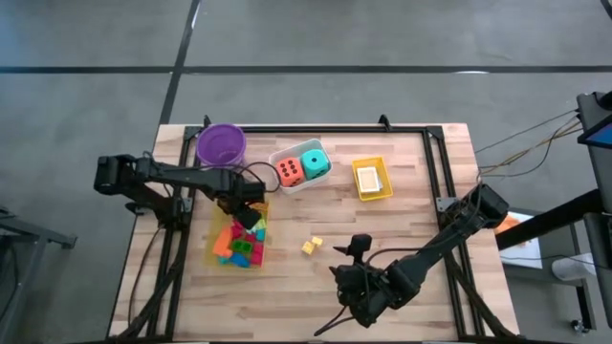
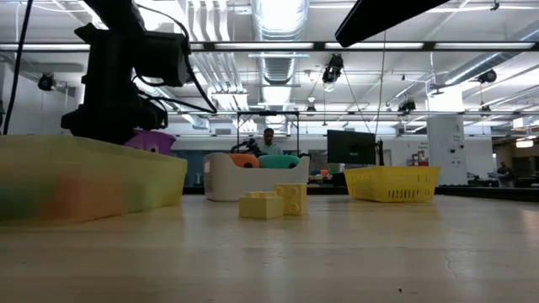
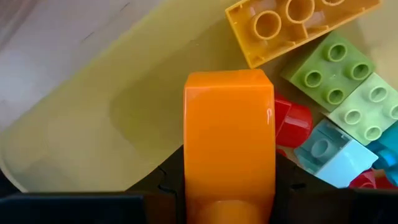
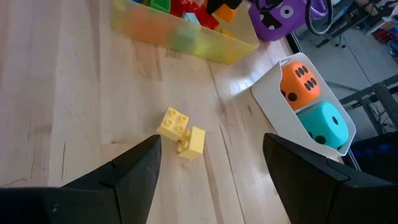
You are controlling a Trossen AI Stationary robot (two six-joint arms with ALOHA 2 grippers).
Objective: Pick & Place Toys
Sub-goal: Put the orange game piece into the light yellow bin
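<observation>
We list 1 orange block (image 3: 229,140) clamped in the left gripper (image 1: 251,218) over the yellow bin (image 1: 218,250) of mixed blocks (image 1: 241,248), 2 yellow blocks (image 4: 181,132) loose on the table (image 1: 411,201), and the right gripper (image 4: 211,168) spread wide nearby, holding nothing.

Overhead, table-level and right wrist views, sharing the yellow blocks (image 1: 311,246) mid-table.

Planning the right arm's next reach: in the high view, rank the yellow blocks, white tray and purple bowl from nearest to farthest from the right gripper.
From the right gripper:
1. Yellow blocks, on bare table just ahead.
2. White tray, mid-table toward the far edge.
3. Purple bowl, far left corner.
</observation>
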